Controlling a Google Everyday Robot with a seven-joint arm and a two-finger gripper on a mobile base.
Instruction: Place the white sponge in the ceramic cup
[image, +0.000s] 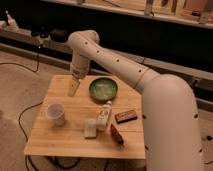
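The white sponge (90, 128) lies flat on the wooden table (70, 140), near the front middle, just left of a white labelled bottle. The ceramic cup (55, 114) stands upright at the table's left side, apart from the sponge. My gripper (73, 88) hangs from the white arm over the table's back left part, above and behind the cup, left of the green bowl. It holds nothing that I can see.
A green bowl (103, 89) sits at the back middle. A white bottle (104, 115) lies next to the sponge. A brown bar (126, 116) and a small reddish item (116, 134) lie to the right. Cables run on the floor at left.
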